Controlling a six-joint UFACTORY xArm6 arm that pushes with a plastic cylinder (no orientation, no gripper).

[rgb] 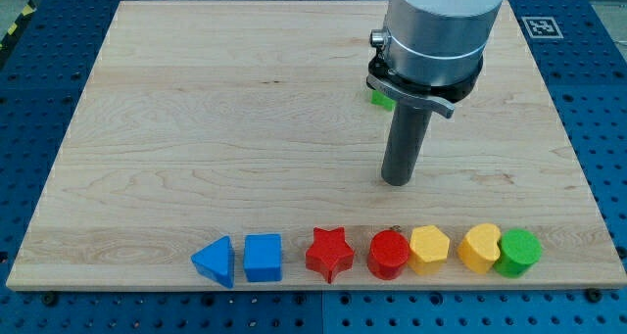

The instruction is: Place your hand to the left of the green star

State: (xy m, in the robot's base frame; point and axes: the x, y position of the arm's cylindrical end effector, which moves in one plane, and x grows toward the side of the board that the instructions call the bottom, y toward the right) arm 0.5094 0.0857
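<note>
A green block [378, 96], probably the green star, shows only as a small sliver behind the arm's grey body near the view's upper middle; its shape is mostly hidden. My tip [397, 181] rests on the wooden board [196, 128], below and slightly right of that green block. Along the board's bottom edge stands a row: a blue triangle [215, 262], a blue cube [263, 258], a red star [329, 253], a red cylinder [389, 254], a yellow hexagon [429, 248], a yellow block [480, 246] and a green cylinder [518, 252]. My tip is above the red cylinder, apart from it.
The board lies on a blue perforated table [598, 128]. A black-and-white marker tag [542, 25] sits at the board's top right corner. The arm's wide grey body [436, 30] covers the board's upper right part.
</note>
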